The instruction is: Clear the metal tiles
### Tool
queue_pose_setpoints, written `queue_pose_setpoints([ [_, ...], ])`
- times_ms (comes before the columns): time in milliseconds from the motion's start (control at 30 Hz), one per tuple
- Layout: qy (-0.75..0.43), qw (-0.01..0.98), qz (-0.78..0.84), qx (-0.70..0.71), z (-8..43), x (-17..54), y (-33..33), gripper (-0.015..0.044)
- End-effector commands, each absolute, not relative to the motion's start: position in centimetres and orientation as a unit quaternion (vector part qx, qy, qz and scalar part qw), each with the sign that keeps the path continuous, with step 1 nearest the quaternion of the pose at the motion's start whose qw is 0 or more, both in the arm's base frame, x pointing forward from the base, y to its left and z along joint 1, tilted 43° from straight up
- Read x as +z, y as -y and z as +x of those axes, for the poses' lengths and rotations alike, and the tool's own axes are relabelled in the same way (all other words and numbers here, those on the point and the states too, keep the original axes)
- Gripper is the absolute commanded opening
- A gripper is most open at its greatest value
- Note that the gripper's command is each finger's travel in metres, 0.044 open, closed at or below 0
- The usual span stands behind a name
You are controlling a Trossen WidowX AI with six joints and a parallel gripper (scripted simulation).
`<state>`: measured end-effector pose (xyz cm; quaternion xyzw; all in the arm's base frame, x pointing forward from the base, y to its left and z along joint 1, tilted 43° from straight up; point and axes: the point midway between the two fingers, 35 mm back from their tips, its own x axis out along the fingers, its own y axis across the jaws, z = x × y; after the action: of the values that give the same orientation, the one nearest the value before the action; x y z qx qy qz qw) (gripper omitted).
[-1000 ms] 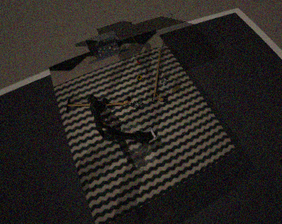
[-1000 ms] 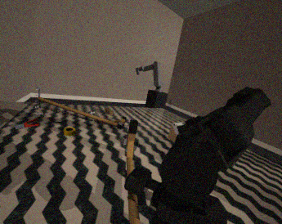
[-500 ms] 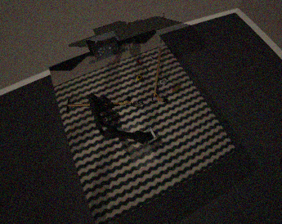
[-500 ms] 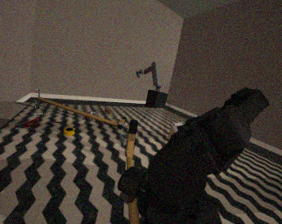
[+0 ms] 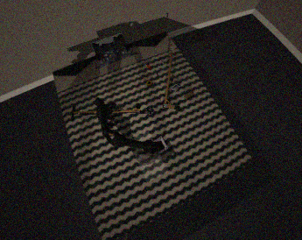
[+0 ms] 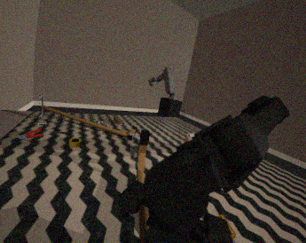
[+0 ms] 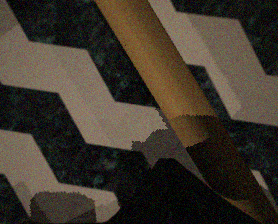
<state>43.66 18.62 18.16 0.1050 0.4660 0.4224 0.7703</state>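
A scraper with a long wooden handle (image 5: 126, 110) (image 6: 142, 164) (image 7: 150, 65) lies flat on the zigzag-patterned table (image 5: 200, 158), its dark head (image 6: 145, 137) pointing away in the exterior view. My gripper (image 5: 104, 110) (image 6: 131, 199) (image 7: 167, 195) is down at the table by the near part of the handle. In the wrist view its dark tip sits just left of the handle, and the fingers look shut with nothing between them. Dark flat plates (image 5: 135, 31) stand at the table's far end. It is too dark to make out metal tiles there.
A second, longer wooden stick (image 5: 168, 79) (image 6: 85, 121) lies across the far part of the table. A yellow ring (image 5: 149, 83) (image 6: 74, 142) and a red tool (image 6: 34, 134) lie near it. Another arm on a dark box (image 6: 169, 106) stands by the far wall.
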Motion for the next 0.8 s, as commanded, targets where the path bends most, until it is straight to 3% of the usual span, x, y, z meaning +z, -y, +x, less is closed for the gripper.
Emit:
queue_pose_setpoints([
  [0, -0.464, 0.770, 0.104, 0.425, 44.2, 18.1, -18.5, 0.0000],
  [767, -0.464, 0.771, 0.104, 0.425, 46.4, 17.6, -17.8, 0.0000],
])
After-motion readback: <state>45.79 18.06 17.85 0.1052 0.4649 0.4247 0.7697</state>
